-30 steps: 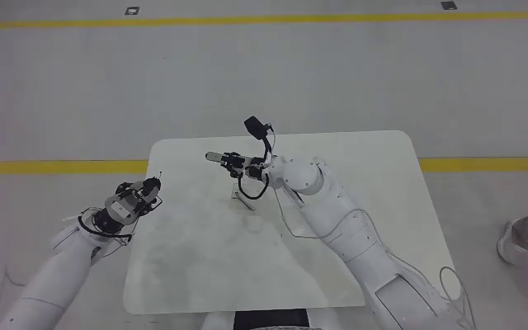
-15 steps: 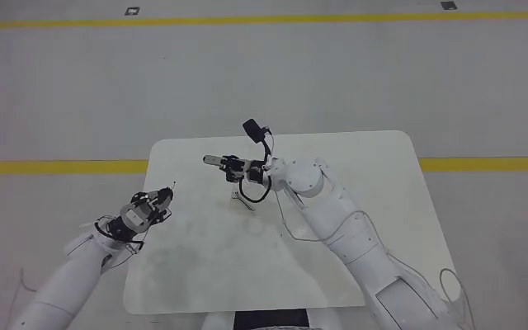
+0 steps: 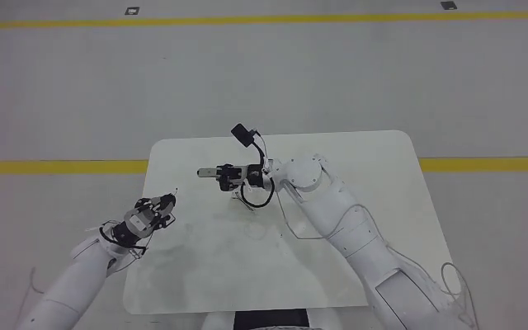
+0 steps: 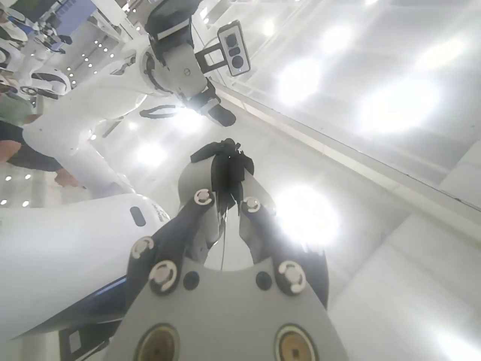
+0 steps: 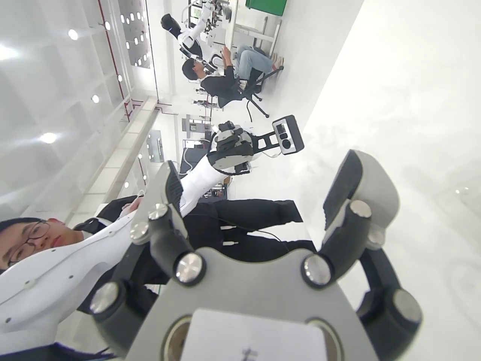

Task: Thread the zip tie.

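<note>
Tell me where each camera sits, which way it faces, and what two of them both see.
Top view: above the arms, looking down on the table; both arms show, the left gripper and the right gripper.
Left wrist view: on the left wrist, looking past its own gripper, shut on the zip tie, toward the right gripper.
Right wrist view: on the right wrist, looking past its own open gripper toward the left gripper, table alongside.
Shared: each wrist view shows the other arm's gripper.

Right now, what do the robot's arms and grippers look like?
Both glossy white, rounded arms carry looping black cables and a black wrist camera. The left grey metal gripper and right grey metal gripper have silver rivets and black-padded fingers.
</note>
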`<move>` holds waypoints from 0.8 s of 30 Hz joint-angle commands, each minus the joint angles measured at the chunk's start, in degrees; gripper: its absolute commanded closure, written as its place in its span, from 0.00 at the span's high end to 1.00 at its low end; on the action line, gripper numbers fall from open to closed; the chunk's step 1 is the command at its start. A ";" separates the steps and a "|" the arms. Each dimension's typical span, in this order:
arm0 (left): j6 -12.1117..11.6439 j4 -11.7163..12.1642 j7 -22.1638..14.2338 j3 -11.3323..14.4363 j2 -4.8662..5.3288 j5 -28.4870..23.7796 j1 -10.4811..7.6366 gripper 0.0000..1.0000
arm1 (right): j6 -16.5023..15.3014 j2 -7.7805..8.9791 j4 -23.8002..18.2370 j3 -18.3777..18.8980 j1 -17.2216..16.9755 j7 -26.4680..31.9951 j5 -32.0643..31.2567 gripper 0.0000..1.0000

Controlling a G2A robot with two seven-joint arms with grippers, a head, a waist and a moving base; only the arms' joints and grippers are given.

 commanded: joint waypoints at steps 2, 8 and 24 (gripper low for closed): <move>-0.14 -1.28 1.69 0.01 -0.14 0.86 0.13 0.00 | -1.05 0.07 -0.01 -0.64 -0.15 0.05 -0.42 1.00; 0.34 -2.25 1.50 -0.44 -0.30 1.66 0.34 0.00 | -8.09 -0.51 3.14 -2.41 1.50 0.26 2.39 1.00; 0.34 -2.66 2.33 -0.45 -0.18 1.27 0.77 0.00 | -15.75 -2.69 10.86 -7.92 7.22 0.23 5.31 0.34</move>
